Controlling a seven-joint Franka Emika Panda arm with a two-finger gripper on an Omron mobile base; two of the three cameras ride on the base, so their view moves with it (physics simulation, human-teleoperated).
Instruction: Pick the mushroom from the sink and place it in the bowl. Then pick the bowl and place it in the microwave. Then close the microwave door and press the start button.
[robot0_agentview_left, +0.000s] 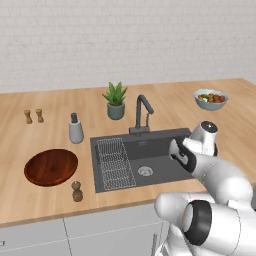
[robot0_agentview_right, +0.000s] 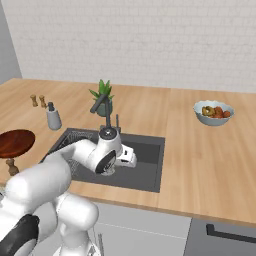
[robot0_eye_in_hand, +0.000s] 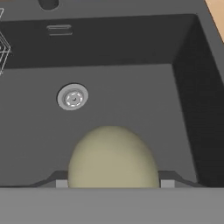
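The pale beige mushroom (robot0_eye_in_hand: 113, 157) sits close up between my fingertips, and my gripper (robot0_eye_in_hand: 114, 183) is shut on it, held above the floor of the dark grey sink (robot0_eye_in_hand: 131, 87). The round steel drain (robot0_eye_in_hand: 72, 97) lies well below it. My hand (robot0_agentview_left: 181, 154) hangs over the right half of the sink (robot0_agentview_left: 160, 165), right of the wire rack (robot0_agentview_left: 114, 162). The reddish-brown wooden bowl (robot0_agentview_left: 51, 166) rests on the counter left of the sink, apart from my gripper. The microwave and its door are out of view.
A dark faucet (robot0_agentview_left: 142, 112) rises behind the basin, with a potted plant (robot0_agentview_left: 115, 100) beside it. A soap dispenser (robot0_agentview_left: 75, 129), two small shakers (robot0_agentview_left: 33, 116) and a pepper mill (robot0_agentview_left: 76, 191) stand around the wooden bowl. A pale bowl of food (robot0_agentview_left: 211, 99) sits far right.
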